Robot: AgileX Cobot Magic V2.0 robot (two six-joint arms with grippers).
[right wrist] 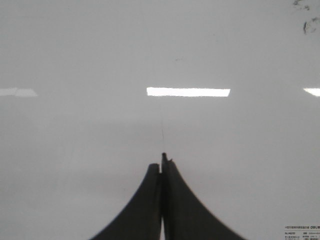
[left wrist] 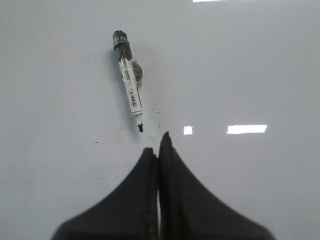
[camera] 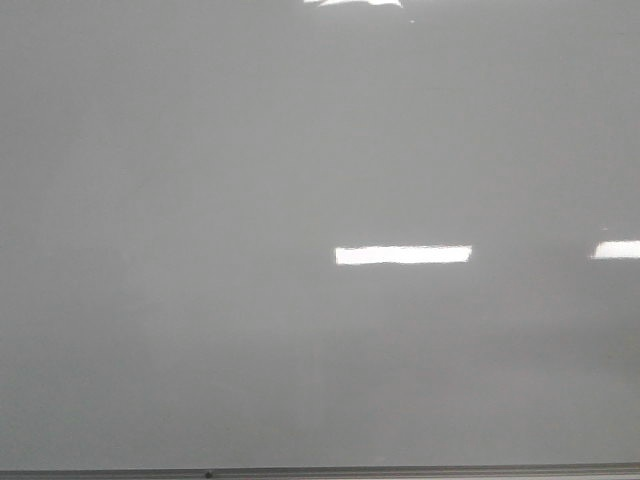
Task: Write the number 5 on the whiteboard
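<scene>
While the whiteboard (camera: 200, 200) is filling the whole front view, its thin grey edge strip (camera: 400, 471) is running along the six o'clock side and no drawn figure is showing on it from there. Neither of my arms is appearing in that view.

My left gripper (left wrist: 159, 150) is hanging over the board with its two black fingers (left wrist: 135, 200) pressed together and nothing between them. A marker (left wrist: 129, 85) is lying uncapped on the board at about eleven o'clock from my left fingertips, near them but apart, its black tip pointing back toward them and its dark end pointing away. Faint black specks (left wrist: 155, 111) are dotting the board around the tip; I cannot tell whether they form any number.

My right gripper (right wrist: 163, 162) is likewise pressed closed and holding nothing, over bare board. A few smudged dark marks (right wrist: 307, 22) are sitting far off at about two o'clock, too blurred to read.
</scene>
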